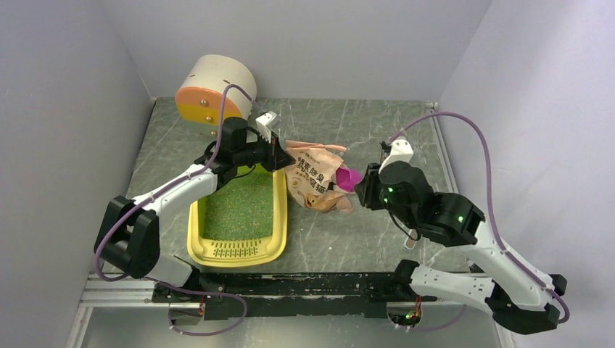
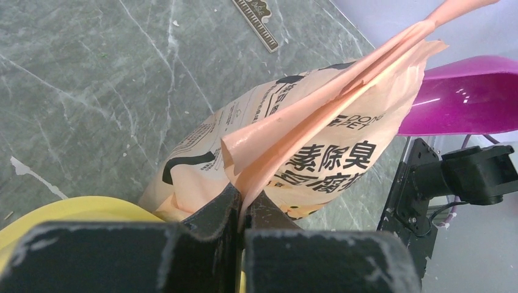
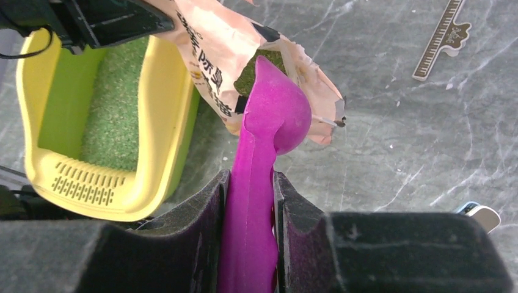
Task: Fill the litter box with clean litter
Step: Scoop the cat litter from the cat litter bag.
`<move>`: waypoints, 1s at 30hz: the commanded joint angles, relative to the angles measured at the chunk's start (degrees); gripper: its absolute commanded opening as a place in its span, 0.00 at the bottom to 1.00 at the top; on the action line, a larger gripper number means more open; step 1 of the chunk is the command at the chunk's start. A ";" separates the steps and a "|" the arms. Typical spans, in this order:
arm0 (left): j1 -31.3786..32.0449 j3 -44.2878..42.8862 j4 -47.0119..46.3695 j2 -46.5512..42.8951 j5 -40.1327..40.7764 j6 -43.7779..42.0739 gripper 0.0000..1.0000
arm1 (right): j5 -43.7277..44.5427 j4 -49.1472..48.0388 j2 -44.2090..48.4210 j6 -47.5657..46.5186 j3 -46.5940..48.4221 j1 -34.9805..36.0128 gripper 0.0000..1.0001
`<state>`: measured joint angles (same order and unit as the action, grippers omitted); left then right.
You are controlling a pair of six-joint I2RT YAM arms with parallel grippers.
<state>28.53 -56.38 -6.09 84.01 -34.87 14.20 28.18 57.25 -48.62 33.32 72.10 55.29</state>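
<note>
Right wrist view: our right gripper [image 3: 250, 198] clamps the scoop [image 3: 276, 113] handle; left gripper [image 2: 242, 198] pinches the bag [image 2: 305, 134] edge. The clean litter [image 3: 113, 119], lying in the bag, likely pours loose; we lift it by scoop.

litter box [image 1: 236, 251] far end hidden, scoop [image 3: 269, 122] handle cropped

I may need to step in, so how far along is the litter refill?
Done: green litter covers the yellow litter box floor. In hand: the left gripper pinches the bag by its edge while the right gripper holds the pink scoop at the bag's mouth. Left: probably more scoops, since the layer looks shallow.
</note>
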 commanded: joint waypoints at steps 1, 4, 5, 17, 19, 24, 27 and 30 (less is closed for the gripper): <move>0.73 1.50 -4.34 -1.91 0.63 1.97 0.05 | 0.73 -3.49 -1.25 -0.76 -2.19 -0.33 0.00; 0.71 0.75 -2.73 -2.30 0.17 1.40 0.05 | -3.96 -6.05 -1.71 -3.07 -1.20 -2.14 0.00; 0.73 0.55 -2.16 -2.46 -0.06 0.84 0.05 | -5.40 -6.50 -1.78 -4.06 -0.64 -3.04 0.00; 0.73 -0.07 -0.87 -3.08 0.96 -1.34 0.05 | -64.57 -10.45 -13.99 -19.88 -3.19 -44.97 0.00; 0.73 -1.63 1.46 -2.64 0.73 -2.46 0.05 | -67.49 -11.01 -14.58 -19.51 -4.11 -45.32 0.00; 0.73 -1.63 0.63 -3.10 1.29 -2.00 0.05 | -67.21 -10.40 -15.62 -18.93 -4.16 -45.20 0.00; 0.73 -2.12 2.40 -3.82 1.93 -2.82 0.05 | -63.32 -9.84 -16.19 -18.00 -4.98 -44.41 0.00; 0.73 -2.02 3.35 -5.18 2.41 -2.77 0.05 | -58.56 -13.12 -15.83 -15.51 -6.59 -43.06 0.00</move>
<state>28.77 -55.90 -3.99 82.08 -33.12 12.27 -33.12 47.16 -64.75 15.84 66.87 10.96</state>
